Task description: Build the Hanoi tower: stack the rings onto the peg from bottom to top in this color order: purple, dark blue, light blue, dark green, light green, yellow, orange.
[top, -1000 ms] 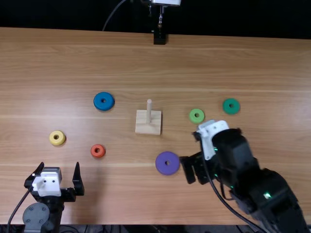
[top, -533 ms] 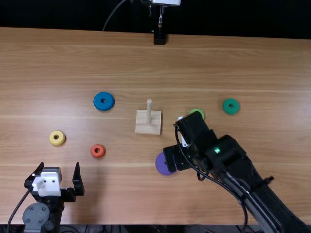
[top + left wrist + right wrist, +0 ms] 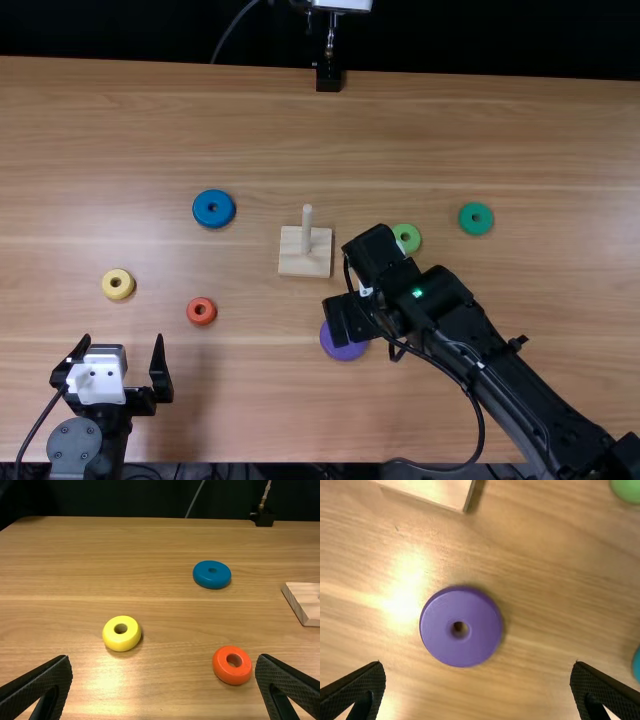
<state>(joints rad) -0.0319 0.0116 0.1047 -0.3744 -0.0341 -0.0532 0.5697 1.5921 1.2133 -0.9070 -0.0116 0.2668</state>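
Note:
My right gripper (image 3: 348, 318) is above the purple ring (image 3: 345, 350), partly covering it. In the right wrist view that gripper (image 3: 477, 666) is open, with the purple ring (image 3: 440, 635) lying flat on the table. The bare peg (image 3: 307, 230) stands on its square base (image 3: 304, 264). Dark blue (image 3: 204, 207), yellow (image 3: 108, 283) and orange (image 3: 192, 311) rings lie left of it; light green (image 3: 413, 243) and dark green (image 3: 484, 222) ones lie right. A teal-blue ring (image 3: 637, 665) is cut off at the right wrist view's edge. My left gripper (image 3: 123, 342), also in its wrist view (image 3: 164, 659), is open.
The right arm (image 3: 500, 380) stretches over the table's near right part, beside the light green ring. A black stand (image 3: 328, 78) is at the table's far edge (image 3: 450, 78).
The right gripper has swung left over the purple ring, and its arm has shifted left too. The left arm and the rings have stayed in place.

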